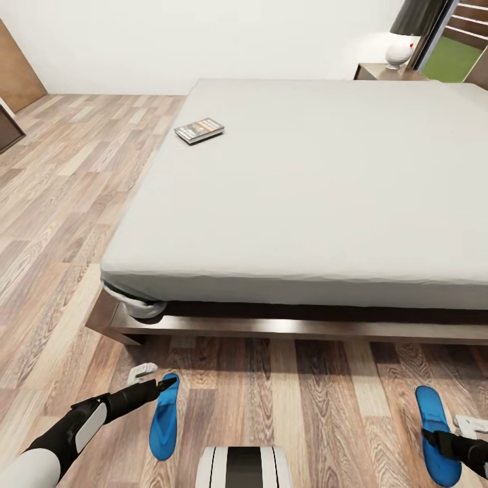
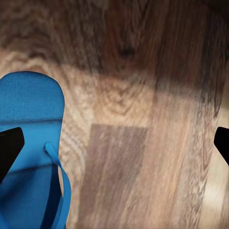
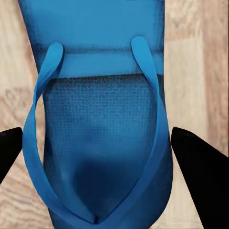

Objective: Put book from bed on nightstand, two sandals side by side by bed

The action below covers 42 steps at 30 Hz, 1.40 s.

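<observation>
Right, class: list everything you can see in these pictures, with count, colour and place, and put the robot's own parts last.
Bed: one, light-grey mattress on a dark wooden frame, centre of the room.
Book: one, light-grey cover, on the bed's far left part.
Sandals: two, bright blue, on the floor before the bed, one left, one right, wide apart.
Nightstand: one, dark brown, beyond the bed.
Lamp: one, white base, dark shade, on the nightstand.
Floor: light wood planks.
Left fingers: black, spread, one over the left sandal.
Right fingers: black, either side of the right sandal.
</observation>
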Available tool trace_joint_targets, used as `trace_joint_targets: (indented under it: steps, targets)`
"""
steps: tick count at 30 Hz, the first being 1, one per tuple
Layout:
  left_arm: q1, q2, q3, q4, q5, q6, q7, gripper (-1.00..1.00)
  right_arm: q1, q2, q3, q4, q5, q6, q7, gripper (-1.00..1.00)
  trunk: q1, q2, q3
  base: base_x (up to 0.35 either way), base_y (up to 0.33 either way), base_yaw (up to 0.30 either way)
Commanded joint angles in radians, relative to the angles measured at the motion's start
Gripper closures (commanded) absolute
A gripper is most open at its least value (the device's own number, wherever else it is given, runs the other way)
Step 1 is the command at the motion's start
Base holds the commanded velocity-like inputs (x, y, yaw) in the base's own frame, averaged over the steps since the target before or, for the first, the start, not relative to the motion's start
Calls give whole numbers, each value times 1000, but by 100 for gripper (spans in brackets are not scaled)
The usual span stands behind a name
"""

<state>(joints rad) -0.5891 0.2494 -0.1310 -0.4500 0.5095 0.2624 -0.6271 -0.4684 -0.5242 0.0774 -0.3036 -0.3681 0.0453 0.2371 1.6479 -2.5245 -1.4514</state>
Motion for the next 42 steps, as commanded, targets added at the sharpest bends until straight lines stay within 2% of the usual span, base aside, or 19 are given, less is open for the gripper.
trace_joint_targets:
  steps: [1,2,4,5,8,16,17,18,21,22,23,27,39,42]
  targets:
    - [-1,1,-4,-1,11,9,0,-100,-1,20,8,-2,-10,26,-58,100,0,0,-1,0,0,0]
    - [-1,-1,-5,-1,11,9,1,-100,-2,62,8,-5,-9,65,-115,100,0,0,-1,0,0,0]
    - [-1,-2,-5,-1,11,9,1,-100,-2,120,8,-28,-8,119,-157,100,0,0,-1,0,0,0]
    - [0,-2,-5,-1,11,9,1,-100,-2,134,8,-42,-7,131,-164,100,0,0,-1,0,0,0]
    - [0,-2,-4,-1,10,9,1,-100,-3,152,8,-93,-8,148,-174,100,0,0,-1,0,0,0]
    - [-1,-1,-4,-1,11,9,1,-100,-3,160,10,-119,-9,153,-177,100,0,0,-1,0,1,0]
    - [0,-1,-4,-1,11,9,1,-100,-3,181,10,-120,-8,152,-177,100,0,0,-1,0,49,0]
    - [0,-1,-4,-1,11,9,1,-100,-3,217,10,-121,-8,152,-178,100,0,0,-1,0,107,0]
    - [0,-2,-5,-1,12,9,0,-100,-3,302,11,-120,-7,151,-180,100,0,0,-1,0,189,0]
    - [0,-2,-5,-1,12,9,0,-100,-3,326,12,-117,-6,151,-180,100,0,0,-1,0,252,0]
    - [-1,-2,-5,-1,12,9,0,-100,-3,339,12,-115,-7,150,-180,100,0,0,-1,0,267,0]
    - [-1,-2,-6,-1,12,9,0,-100,-3,351,13,-114,-7,150,-180,100,0,0,-1,0,286,0]
    - [0,-2,-7,-1,12,25,-1,-100,-3,354,14,-115,-6,149,-180,100,0,0,-1,26,318,0]
    - [0,-2,-7,-1,12,26,0,-100,-3,356,14,-118,-6,150,-203,100,0,0,-1,82,320,0]
